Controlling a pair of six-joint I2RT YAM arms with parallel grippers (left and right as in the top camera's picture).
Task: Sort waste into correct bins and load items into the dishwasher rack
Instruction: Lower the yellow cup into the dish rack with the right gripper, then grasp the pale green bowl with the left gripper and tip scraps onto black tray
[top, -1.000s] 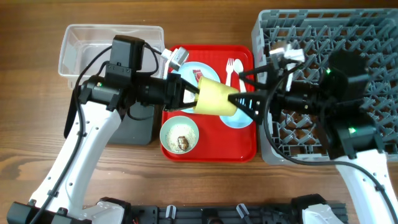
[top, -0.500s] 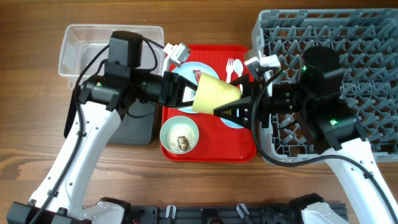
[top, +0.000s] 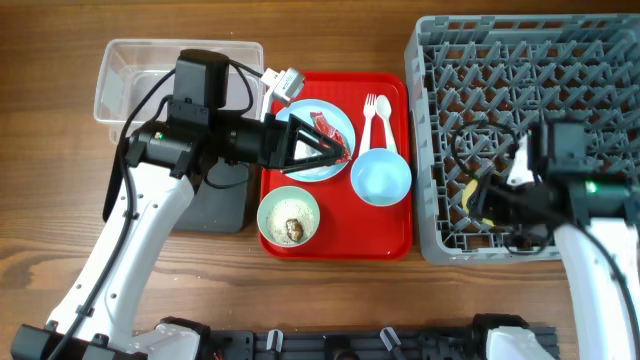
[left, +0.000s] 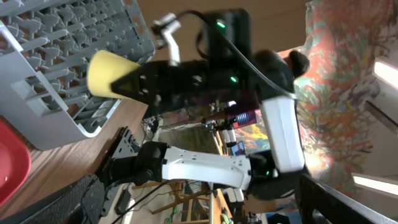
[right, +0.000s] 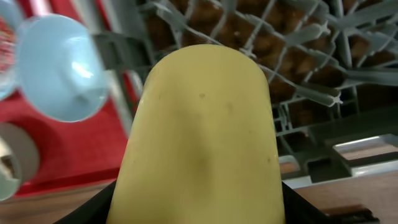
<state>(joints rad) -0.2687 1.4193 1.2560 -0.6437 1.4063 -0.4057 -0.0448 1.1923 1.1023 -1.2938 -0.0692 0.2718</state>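
Cup (right: 205, 130) right up close, filling the right wrist view. The right claw (left: 124, 81) is clamped on it, holding it low over the near left corner of the rack (top: 560, 60), and it looks to be pointing mouth down in the grip. Here's the call: keep the wrist as it is so the mouth stays facing down, pick a gap between pegs, lower straight, and release only once the rim is seated. Let go while it is tilted and it could roll or wedge crooked. Across on the red tray (top: 392, 238) sit the green bowl (top: 289, 218) with its brown lump and the blue bowl (top: 380, 177), then the plate (top: 300, 112) carrying the wrapper (top: 325, 127). The left claw (top: 338, 152) hangs over that plate, spread open and empty. Farthest back, the fork and spoon (top: 375, 108) wait.
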